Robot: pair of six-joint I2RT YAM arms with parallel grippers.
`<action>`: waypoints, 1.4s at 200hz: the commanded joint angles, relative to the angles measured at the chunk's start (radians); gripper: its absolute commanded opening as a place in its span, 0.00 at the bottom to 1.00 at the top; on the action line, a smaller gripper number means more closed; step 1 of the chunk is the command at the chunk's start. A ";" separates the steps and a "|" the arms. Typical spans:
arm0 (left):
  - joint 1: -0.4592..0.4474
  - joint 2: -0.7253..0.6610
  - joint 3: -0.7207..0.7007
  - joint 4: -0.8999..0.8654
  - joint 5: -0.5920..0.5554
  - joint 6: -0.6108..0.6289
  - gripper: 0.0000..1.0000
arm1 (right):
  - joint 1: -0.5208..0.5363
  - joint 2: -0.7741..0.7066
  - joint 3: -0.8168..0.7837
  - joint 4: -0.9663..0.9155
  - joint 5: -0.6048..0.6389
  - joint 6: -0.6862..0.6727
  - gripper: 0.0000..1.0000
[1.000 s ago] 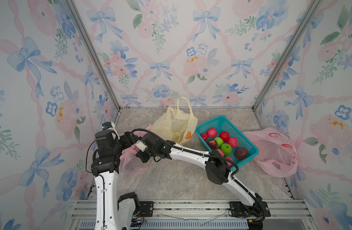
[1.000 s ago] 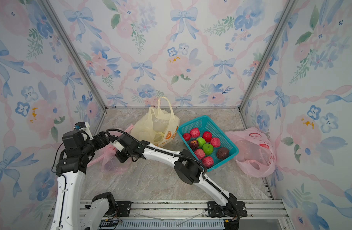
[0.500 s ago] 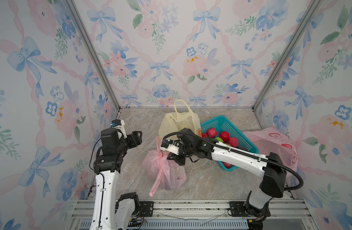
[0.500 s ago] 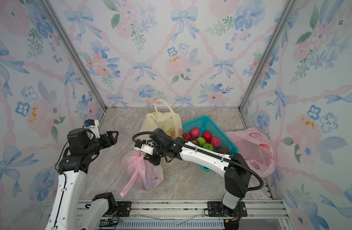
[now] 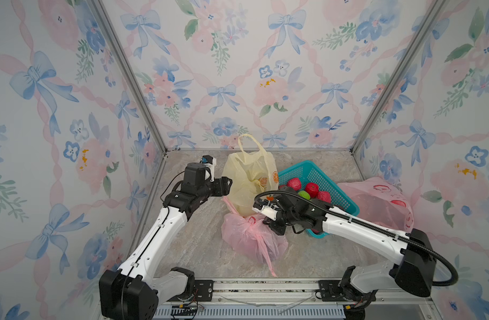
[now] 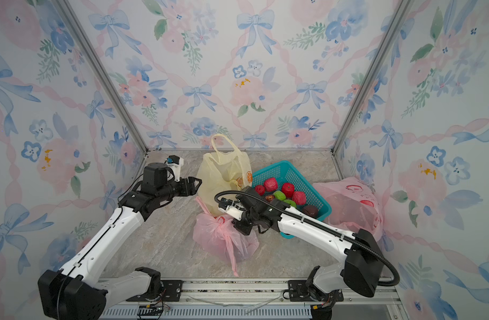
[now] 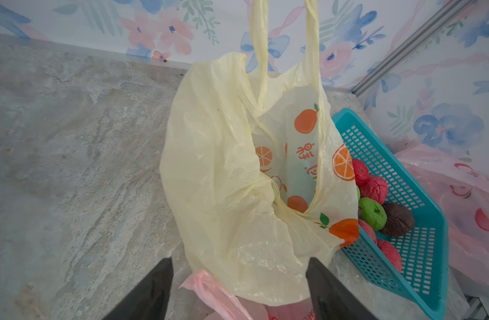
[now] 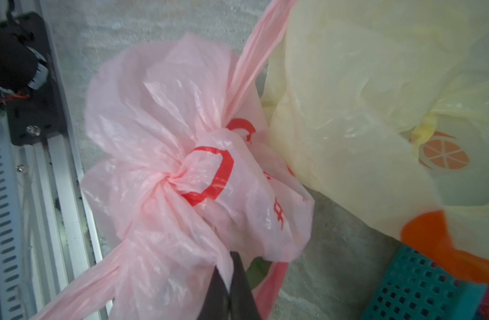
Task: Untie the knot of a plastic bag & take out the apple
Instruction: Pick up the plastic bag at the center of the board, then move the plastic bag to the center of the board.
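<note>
On the marbled tabletop (image 5: 204,249), the knotted pink plastic bag (image 5: 246,241) is pinched by the closed right tool (image 8: 229,277); the left tool (image 7: 239,261) is spread wide, empty. The knot (image 8: 179,174) may be tightened by tugging.

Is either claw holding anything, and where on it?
The right gripper pinches the pink bag by loose plastic beside its knot; left gripper, open, holds nothing.

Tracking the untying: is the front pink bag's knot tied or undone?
Tied. In the right wrist view the pink bag gathers into a tight knot, handles trailing out either side.
</note>
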 commanded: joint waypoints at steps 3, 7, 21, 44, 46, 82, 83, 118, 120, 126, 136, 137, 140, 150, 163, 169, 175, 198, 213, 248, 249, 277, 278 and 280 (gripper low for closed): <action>-0.052 0.102 0.090 0.142 0.006 0.013 0.75 | -0.042 -0.157 -0.024 0.083 -0.084 0.057 0.00; -0.060 0.123 0.107 0.153 0.013 0.019 0.75 | -0.049 -0.183 -0.029 0.088 -0.093 0.061 0.00; -0.091 0.191 0.161 0.196 0.014 0.038 0.75 | -0.077 -0.276 -0.040 0.099 -0.099 0.082 0.00; -0.136 0.284 0.244 0.272 0.017 0.067 0.74 | -0.119 -0.405 -0.050 0.130 -0.079 0.121 0.00; -0.140 0.293 0.251 0.278 0.017 0.069 0.74 | -0.123 -0.415 -0.048 0.132 -0.078 0.125 0.00; -0.165 0.459 0.333 0.349 -0.006 0.071 0.62 | -0.167 -0.554 -0.050 0.208 0.093 0.190 0.00; -0.165 0.465 0.334 0.349 -0.006 0.071 0.61 | -0.168 -0.557 -0.052 0.210 0.098 0.191 0.00; -0.163 0.619 0.318 0.343 -0.099 0.071 0.34 | -0.228 -0.582 -0.038 0.233 0.205 0.229 0.00; -0.162 0.626 0.312 0.344 -0.105 0.071 0.34 | -0.232 -0.580 -0.038 0.233 0.207 0.230 0.00; -0.158 0.646 0.299 0.345 -0.123 0.071 0.32 | -0.240 -0.573 -0.035 0.235 0.214 0.233 0.00; -0.150 0.673 0.273 0.344 -0.155 0.068 0.30 | -0.250 -0.565 -0.034 0.242 0.216 0.233 0.00; -0.147 0.675 0.270 0.344 -0.160 0.068 0.29 | -0.251 -0.564 -0.034 0.243 0.216 0.234 0.00; -0.143 0.681 0.263 0.343 -0.170 0.067 0.29 | -0.256 -0.562 -0.036 0.246 0.213 0.234 0.00; -0.121 0.691 0.236 0.330 -0.213 0.057 0.27 | -0.265 -0.556 -0.035 0.261 0.214 0.238 0.00; -0.072 0.671 0.179 0.328 -0.242 0.039 0.26 | -0.281 -0.546 -0.034 0.273 0.200 0.242 0.00; -0.045 0.652 0.146 0.327 -0.256 0.031 0.26 | -0.289 -0.541 -0.034 0.277 0.194 0.245 0.00; -0.014 0.625 0.112 0.327 -0.266 0.026 0.26 | -0.297 -0.537 -0.033 0.282 0.187 0.248 0.00; 0.105 0.514 0.000 0.292 -0.330 0.019 0.26 | -0.317 -0.515 -0.030 0.297 0.162 0.256 0.00; 0.181 0.423 -0.063 0.265 -0.364 0.013 0.26 | -0.321 -0.496 -0.029 0.309 0.141 0.261 0.00; 0.306 0.155 -0.157 0.191 -0.418 0.010 0.30 | -0.321 -0.401 0.005 0.309 0.009 0.269 0.00; 0.307 0.149 -0.157 0.188 -0.418 0.011 0.30 | -0.321 -0.397 0.006 0.309 0.003 0.269 0.00; 0.333 0.053 -0.129 0.125 -0.288 0.028 0.59 | -0.310 -0.287 0.041 0.285 -0.201 0.224 0.00; 0.334 0.052 -0.127 0.122 -0.281 0.028 0.59 | -0.310 -0.283 0.044 0.284 -0.207 0.221 0.00; 0.334 0.049 -0.123 0.117 -0.265 0.026 0.61 | -0.307 -0.275 0.045 0.280 -0.224 0.214 0.00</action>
